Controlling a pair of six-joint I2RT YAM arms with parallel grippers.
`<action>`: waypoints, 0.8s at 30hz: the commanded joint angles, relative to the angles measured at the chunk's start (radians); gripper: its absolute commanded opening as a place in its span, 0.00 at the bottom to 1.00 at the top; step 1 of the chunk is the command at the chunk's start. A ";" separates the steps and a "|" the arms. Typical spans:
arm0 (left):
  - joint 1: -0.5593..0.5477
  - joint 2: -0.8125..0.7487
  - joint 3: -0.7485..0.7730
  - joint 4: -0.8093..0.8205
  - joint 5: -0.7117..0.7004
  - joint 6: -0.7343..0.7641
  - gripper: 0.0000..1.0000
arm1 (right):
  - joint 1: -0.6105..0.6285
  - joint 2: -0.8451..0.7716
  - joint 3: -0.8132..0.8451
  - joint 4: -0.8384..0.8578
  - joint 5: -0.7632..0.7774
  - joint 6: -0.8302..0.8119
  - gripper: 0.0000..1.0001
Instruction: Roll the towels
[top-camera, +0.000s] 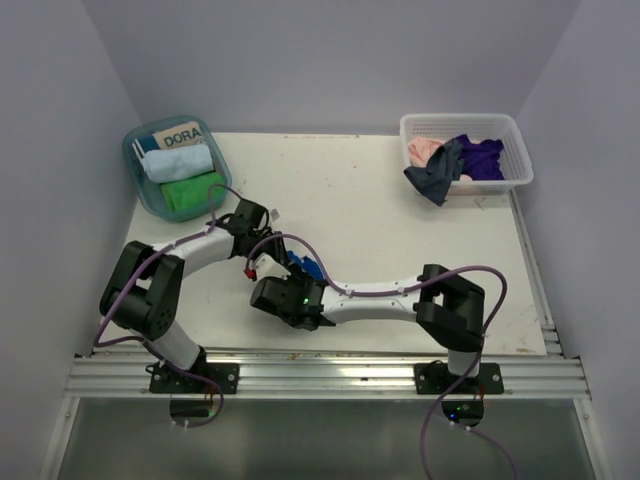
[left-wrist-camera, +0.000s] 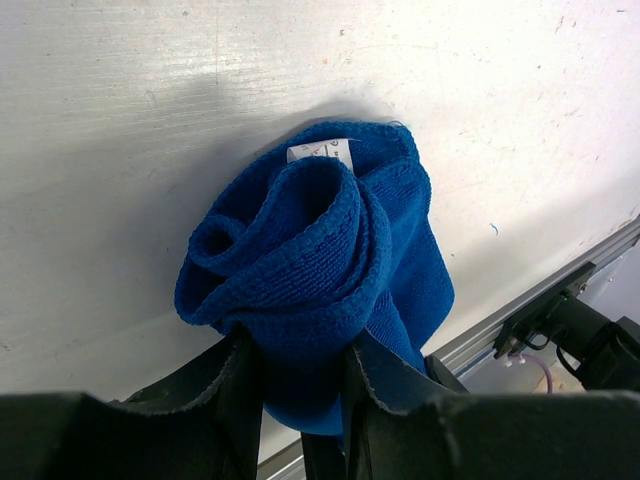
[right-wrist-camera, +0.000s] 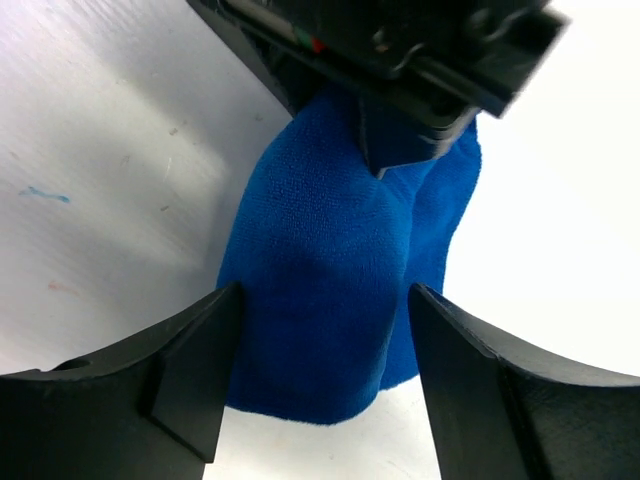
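Note:
A royal blue towel (left-wrist-camera: 310, 250) sits bunched into a loose roll on the white table, its small white tag (left-wrist-camera: 320, 152) on top. In the top view it (top-camera: 306, 268) shows only partly between the two wrists. My left gripper (left-wrist-camera: 300, 365) is shut on the near end of the roll, both fingers pressed into the cloth. My right gripper (right-wrist-camera: 325, 310) is open and straddles the other end of the towel (right-wrist-camera: 330, 280). Its left finger (right-wrist-camera: 205, 360) touches the cloth; the right finger (right-wrist-camera: 470, 370) stands just beside it. The left gripper's body (right-wrist-camera: 400, 60) is above.
A teal bin (top-camera: 140, 185) at the back left holds a rolled light blue towel (top-camera: 176, 163), a green one (top-camera: 192, 190) and a DORA card. A white basket (top-camera: 515, 150) at the back right holds pink, grey and purple towels. An aluminium rail (top-camera: 330, 375) runs along the near edge.

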 joint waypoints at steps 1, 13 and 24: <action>-0.009 0.021 0.004 -0.037 -0.053 -0.006 0.33 | 0.014 -0.098 0.010 0.006 0.043 0.005 0.73; -0.009 0.020 0.007 -0.040 -0.056 -0.003 0.33 | 0.046 0.039 0.087 -0.071 0.074 0.000 0.82; -0.009 0.006 0.004 -0.041 -0.058 -0.007 0.40 | 0.045 0.120 0.099 -0.102 0.152 0.062 0.52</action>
